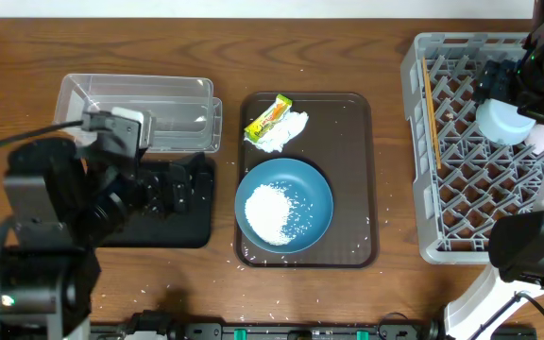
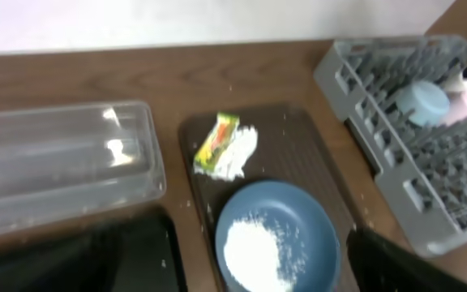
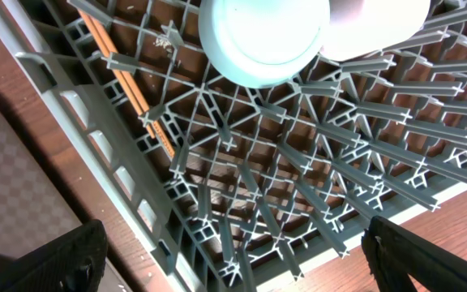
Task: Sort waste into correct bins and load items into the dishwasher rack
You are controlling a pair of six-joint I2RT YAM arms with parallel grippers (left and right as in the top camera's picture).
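A: What is done so far?
B: Chopsticks (image 1: pixel 431 109) and a light blue cup or bowl lie in the grey rack (image 1: pixel 423 57).
A: What remains?
B: Wrapper (image 1: pixel 268 115), tissue (image 1: pixel 289 132) and rice (image 1: pixel 277 212) on the blue plate (image 1: pixel 317 187) sit on the brown tray (image 1: pixel 357 170), unsorted. Left pincer (image 2: pixel 233 272) and right pincer (image 3: pixel 242 259) gape wide, empty.

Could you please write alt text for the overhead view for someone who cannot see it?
A blue plate heaped with white rice sits on a brown tray, beside a snack wrapper and tissue. A clear tub and black tray lie left; a grey rack holding chopsticks stands right.
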